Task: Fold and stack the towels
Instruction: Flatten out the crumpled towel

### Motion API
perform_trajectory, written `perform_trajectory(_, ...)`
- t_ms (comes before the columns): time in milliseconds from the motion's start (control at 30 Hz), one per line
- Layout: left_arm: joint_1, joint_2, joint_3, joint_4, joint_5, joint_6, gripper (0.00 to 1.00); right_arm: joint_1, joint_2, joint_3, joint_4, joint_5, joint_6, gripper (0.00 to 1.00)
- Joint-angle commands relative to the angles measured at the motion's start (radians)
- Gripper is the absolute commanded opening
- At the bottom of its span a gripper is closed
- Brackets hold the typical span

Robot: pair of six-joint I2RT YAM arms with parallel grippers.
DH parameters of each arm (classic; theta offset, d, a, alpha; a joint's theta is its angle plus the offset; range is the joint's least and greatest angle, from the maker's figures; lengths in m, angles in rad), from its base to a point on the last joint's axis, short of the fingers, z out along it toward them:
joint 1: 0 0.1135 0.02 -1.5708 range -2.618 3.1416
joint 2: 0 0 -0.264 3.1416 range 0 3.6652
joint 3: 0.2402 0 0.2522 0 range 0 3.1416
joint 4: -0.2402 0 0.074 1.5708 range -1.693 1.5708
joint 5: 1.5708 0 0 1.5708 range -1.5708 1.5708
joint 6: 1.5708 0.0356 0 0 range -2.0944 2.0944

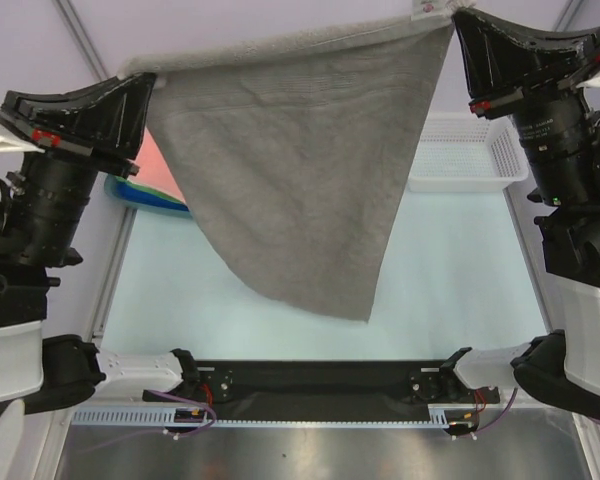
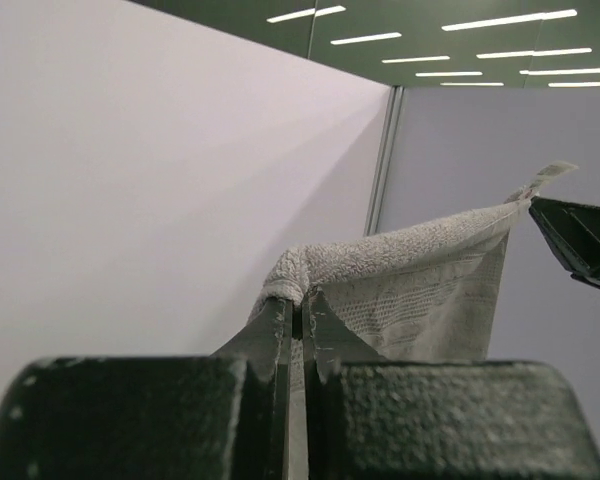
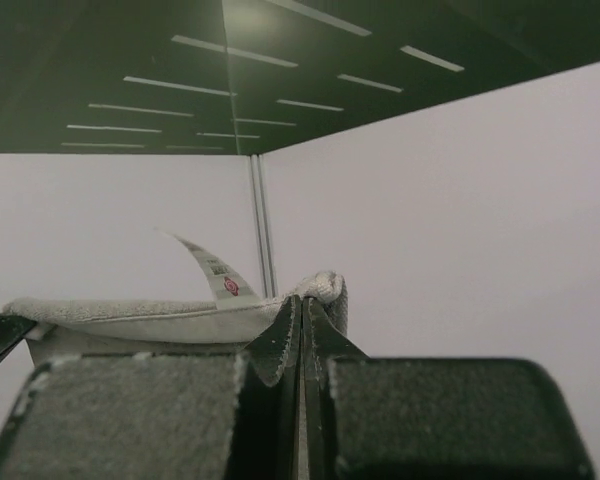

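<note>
A grey towel (image 1: 290,170) hangs spread in the air between my two grippers, high above the table, its lowest corner pointing down near the table's middle. My left gripper (image 1: 145,80) is shut on its upper left corner, which shows in the left wrist view (image 2: 300,290). My right gripper (image 1: 458,20) is shut on its upper right corner, which shows in the right wrist view (image 3: 320,292) with a small white tag (image 3: 215,268) standing up beside it. A salmon pink towel (image 1: 158,165) lies behind the grey one at the left, mostly hidden.
A white perforated basket (image 1: 470,155) stands at the back right of the table. A blue tray (image 1: 145,195) sits at the back left under the pink towel. The pale table top (image 1: 460,290) lies below the hanging towel.
</note>
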Motion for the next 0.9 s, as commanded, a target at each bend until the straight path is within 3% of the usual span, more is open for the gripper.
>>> perform_trajectory(0, -0.006, 0.015, 0.038, 0.083, 0.006, 0.066, 0.0, 0.001, 0.042, 0.07, 0.063, -0.004, -0.054, 0.0)
perform_trajectory(200, 0.005, 0.099, 0.06, 0.126, -0.093, 0.157, 0.0, -0.003, 0.139, 0.059, 0.069, 0.103, -0.113, 0.0)
perform_trajectory(267, 0.098, 0.137, 0.062, 0.11, -0.059, 0.099, 0.0, -0.034, 0.159, 0.016, 0.08, 0.099, -0.1, 0.0)
perform_trajectory(300, 0.156, 0.15, 0.062, 0.093, 0.037, 0.045, 0.0, -0.095, 0.17, -0.005, 0.084, 0.082, -0.066, 0.0)
perform_trajectory(333, 0.28, 0.179, 0.062, 0.062, 0.09, -0.008, 0.0, -0.124, 0.186, -0.042, 0.092, 0.048, -0.008, 0.0)
perform_trajectory(367, 0.333, 0.196, 0.042, 0.059, 0.135, -0.095, 0.0, -0.152, 0.197, -0.059, 0.106, 0.036, 0.012, 0.0)
perform_trajectory(533, 0.598, 0.326, -0.046, 0.128, 0.376, -0.298, 0.0, -0.287, 0.336, -0.085, 0.116, -0.032, 0.086, 0.0)
perform_trajectory(767, 0.767, 0.626, 0.0, 0.221, 0.46, -0.417, 0.0, -0.394, 0.619, 0.065, 0.139, -0.11, 0.142, 0.0)
perform_trajectory(867, 0.806, 0.778, 0.153, 0.208, 0.46, -0.435, 0.0, -0.416, 0.815, 0.217, 0.114, -0.122, 0.159, 0.0)
